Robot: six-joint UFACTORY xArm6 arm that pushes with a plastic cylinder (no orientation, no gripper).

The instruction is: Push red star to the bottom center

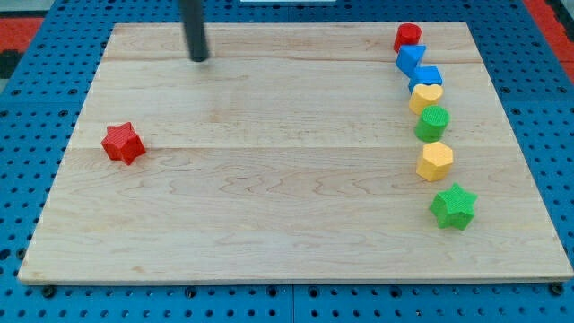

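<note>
The red star (123, 143) lies on the wooden board (269, 197) near the view's left edge, about mid-height. My tip (199, 58) is moving fast just over the board near the view's top, left of centre. It is above and to the right of the red star, well apart from it.
A column of blocks runs down the view's right side: a red block (408, 37), two blue blocks (411, 59) (427, 77), a yellow heart (426, 97), a green block (432, 122), a yellow hexagon (435, 161) and a green star (453, 206). Blue pegboard surrounds the board.
</note>
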